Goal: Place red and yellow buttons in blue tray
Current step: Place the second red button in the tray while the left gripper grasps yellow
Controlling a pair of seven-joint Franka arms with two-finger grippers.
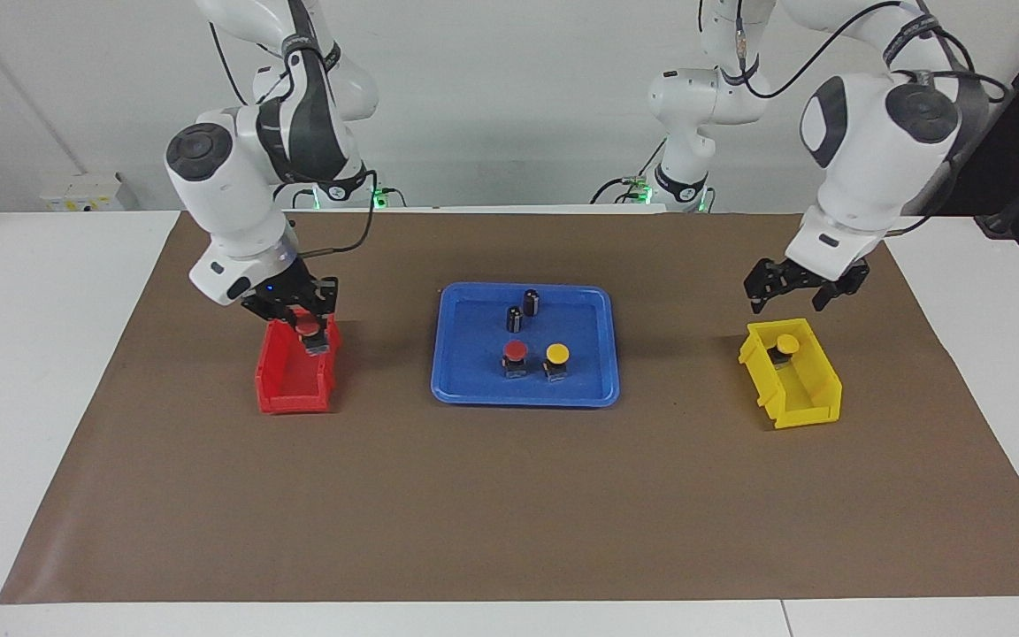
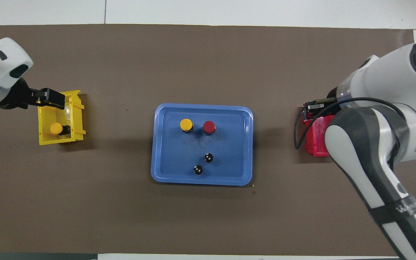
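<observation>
right gripper [image 1: 307, 329] is clenched on a red-capped button [image 1: 307, 328], lifted just clear of the red bin's [image 1: 290, 387] rim at the right arm's end of the table; the lift looks meant to clear the bin wall before the carry to the tray. left gripper [image 1: 803, 290] is held with jaws spread and empty over the yellow bin [image 1: 797, 379], above the yellow-capped button [image 1: 787, 344] resting inside, likely lined up for a descent.

blue tray [image 1: 465, 389] is set mid-table between the bins. two dark capless cylinders [image 1: 523, 310] are stood nearest the robots in it; farther out, a red button [image 1: 515, 351] and a yellow button [image 1: 557, 354] are seated upright side by side, apart. two of four are judged delivered.
</observation>
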